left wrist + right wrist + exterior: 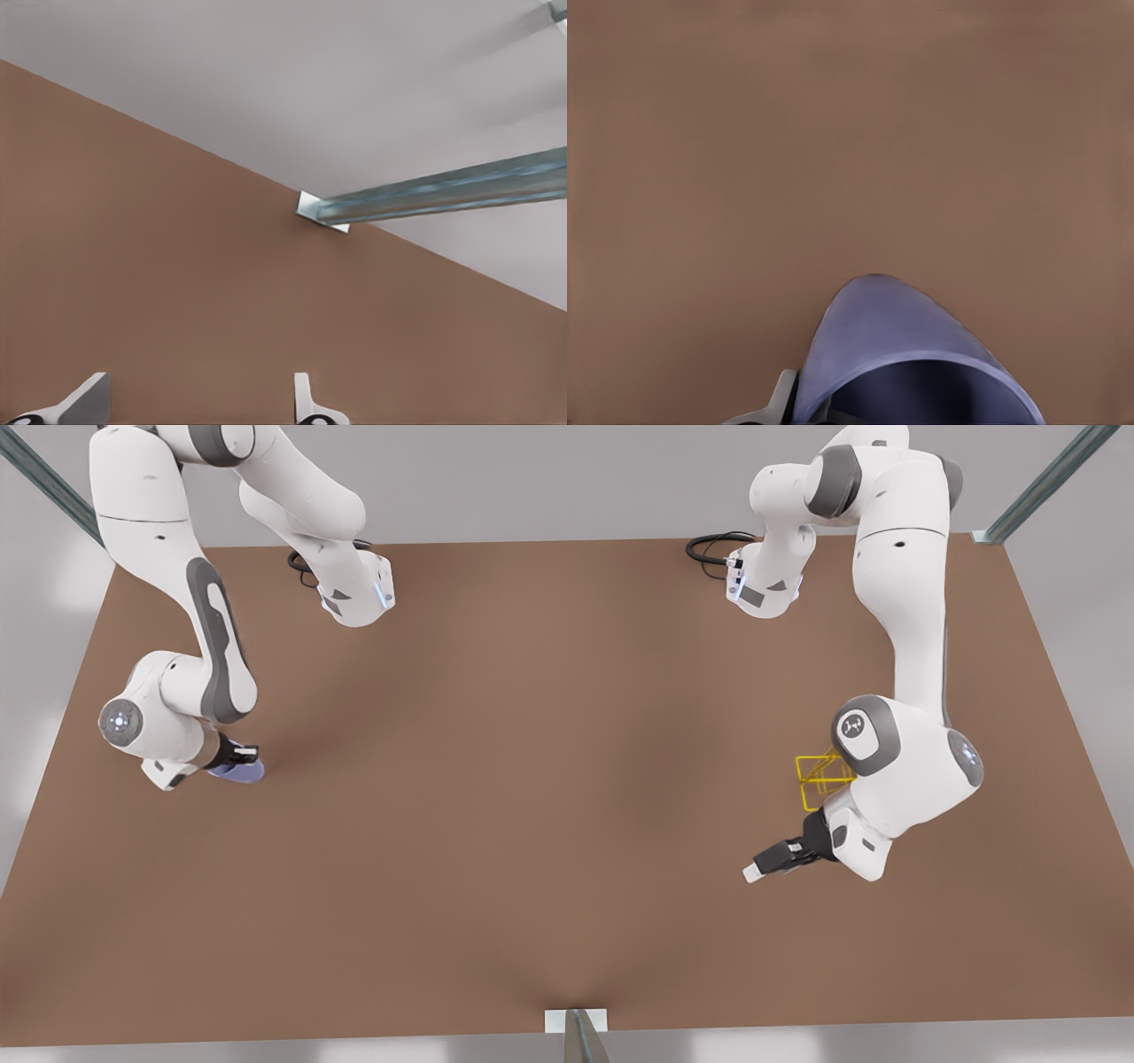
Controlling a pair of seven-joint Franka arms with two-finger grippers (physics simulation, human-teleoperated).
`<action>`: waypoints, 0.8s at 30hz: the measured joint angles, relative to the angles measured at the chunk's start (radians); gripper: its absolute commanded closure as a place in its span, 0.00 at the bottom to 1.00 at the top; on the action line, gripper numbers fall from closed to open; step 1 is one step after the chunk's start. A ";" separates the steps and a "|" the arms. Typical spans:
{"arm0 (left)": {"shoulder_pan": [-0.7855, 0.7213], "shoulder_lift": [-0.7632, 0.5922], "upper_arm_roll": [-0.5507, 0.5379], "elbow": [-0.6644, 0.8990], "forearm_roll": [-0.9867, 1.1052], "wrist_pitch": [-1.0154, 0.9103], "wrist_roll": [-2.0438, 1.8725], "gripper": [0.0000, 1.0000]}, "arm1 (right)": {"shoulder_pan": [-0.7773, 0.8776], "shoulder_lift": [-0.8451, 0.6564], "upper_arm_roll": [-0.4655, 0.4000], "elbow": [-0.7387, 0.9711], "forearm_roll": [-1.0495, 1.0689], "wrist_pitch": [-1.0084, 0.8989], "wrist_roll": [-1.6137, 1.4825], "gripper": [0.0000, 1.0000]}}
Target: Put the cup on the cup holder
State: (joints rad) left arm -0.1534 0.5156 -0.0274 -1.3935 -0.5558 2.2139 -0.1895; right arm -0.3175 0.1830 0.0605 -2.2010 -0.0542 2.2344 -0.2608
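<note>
Right gripper [241, 762] sits at the front view's left, low over the brown table [549, 797], its fingers closed on the cup [237, 771]. The cup is lavender-blue and looks tipped, its mouth toward the wrist. In the right wrist view the cup [908, 354] shows its rim and dark interior close to the camera, with one pale finger [778, 403] pressed against its wall. Whether the cup's underside touches the table or hangs just above it, I can't tell.

Left gripper [769, 864] is at the front view's right, lower part of the frame, pointing toward the middle of the table, holding nothing. In the left wrist view its fingertips [89, 397] stand wide apart, bare tabletop between them, and a metal frame strut [443, 193] meets the table edge beyond.

The cup holder [819, 778], a thin yellow wire frame, stands at the front view's right, partly hidden behind the left arm's elbow joint, just above and beside the left gripper. The cup and the cup holder are well apart, at opposite sides of the table.
</note>
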 measured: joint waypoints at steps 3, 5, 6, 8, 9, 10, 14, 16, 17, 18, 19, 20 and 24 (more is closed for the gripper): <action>-0.001 -0.027 0.005 0.000 0.121 -0.064 -0.004 0.00 | 0.001 0.022 0.077 0.125 0.006 -0.032 0.009 0.79; 0.001 -0.036 0.016 -0.005 0.184 -0.115 -0.007 0.00 | 0.004 0.070 0.162 0.269 0.025 -0.090 0.032 0.79; 0.001 -0.038 0.018 -0.008 0.221 -0.139 -0.009 0.00 | 0.003 0.095 0.220 0.336 0.037 -0.122 0.050 0.79; 0.000 -0.036 0.018 -0.009 0.285 -0.179 -0.012 0.00 | 0.009 0.154 0.341 0.445 0.057 -0.175 0.102 0.79; 0.000 -0.033 0.018 -0.010 0.307 -0.194 -0.014 0.00 | 0.012 0.185 0.393 0.490 0.073 -0.195 0.132 0.79; 0.000 -0.031 0.016 -0.010 0.323 -0.207 -0.015 0.00 | 0.027 0.216 0.429 0.528 0.091 -0.213 0.163 0.79; -0.012 -0.023 0.013 -0.007 0.364 -0.239 -0.024 0.00 | 0.161 0.378 0.466 0.714 0.261 -0.264 0.300 0.79; -0.012 -0.024 0.013 -0.007 0.377 -0.250 -0.028 0.00 | 0.215 0.448 0.467 0.750 0.385 -0.277 0.360 0.79; -0.012 -0.024 0.014 -0.007 0.381 -0.255 -0.030 0.00 | 0.252 0.479 0.468 0.757 0.447 -0.274 0.389 0.79; -0.012 -0.024 0.013 -0.008 0.390 -0.258 -0.033 0.00 | 0.294 0.507 0.468 0.762 0.496 -0.256 0.416 0.79; -0.015 -0.024 0.012 -0.008 0.413 -0.262 -0.035 0.00 | 0.336 0.543 0.468 0.785 0.534 -0.235 0.442 0.79; -0.017 -0.030 0.011 -0.007 0.429 -0.265 -0.041 0.00 | 0.382 0.586 0.468 0.827 0.563 -0.206 0.470 0.79; -0.017 -0.073 -0.055 0.041 0.461 -0.299 -0.159 0.00 | 0.549 0.709 0.467 0.983 0.745 -0.077 0.579 0.79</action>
State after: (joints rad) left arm -0.1704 0.4425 -0.0826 -1.3528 -0.0947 1.9146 -0.3484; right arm 0.2318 0.8917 0.5274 -1.2179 0.6909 2.1570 0.3185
